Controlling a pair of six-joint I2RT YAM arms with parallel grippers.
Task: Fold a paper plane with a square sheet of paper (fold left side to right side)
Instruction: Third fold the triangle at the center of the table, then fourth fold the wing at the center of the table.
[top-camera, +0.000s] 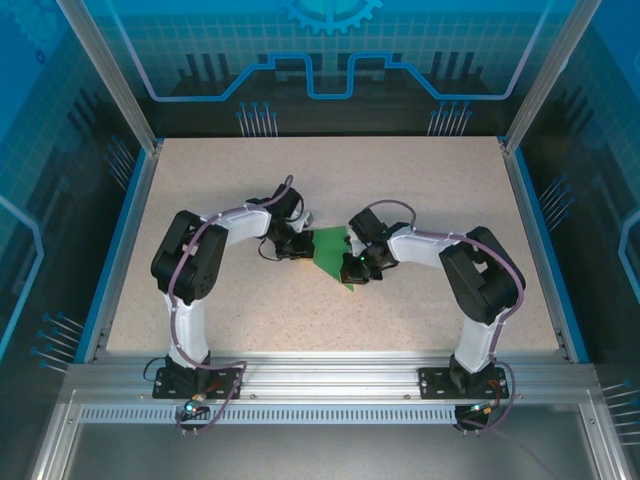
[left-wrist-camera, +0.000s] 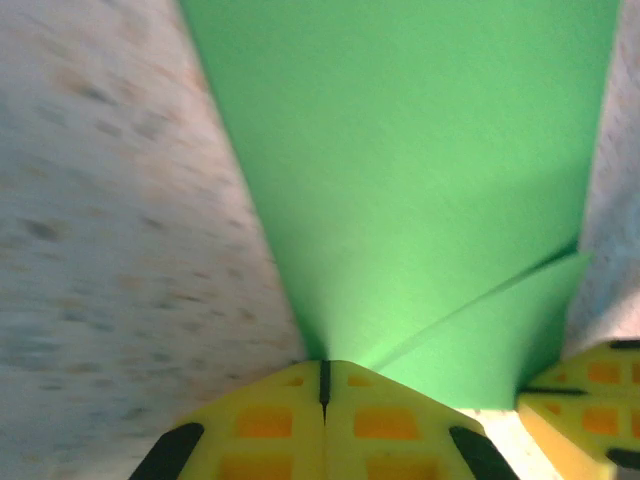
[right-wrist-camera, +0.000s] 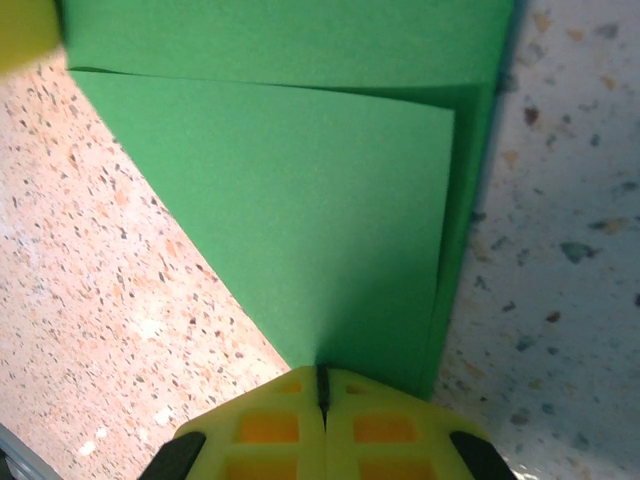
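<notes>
Seen from above, the speckled worktop (top-camera: 400, 190) carries the folded green paper (top-camera: 330, 255) at its middle, between both arms. The wrist views add the matte paper's layered flaps and a diagonal crease. The left jaws and right jaws are pressed closed, yellow tips (left-wrist-camera: 265, 420) touching the paper's edges.

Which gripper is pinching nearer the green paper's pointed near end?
The right gripper, shut on the bright green folded paper sheet close to its near point. The left gripper pinches the sheet's left edge, farther from that tip.
</notes>
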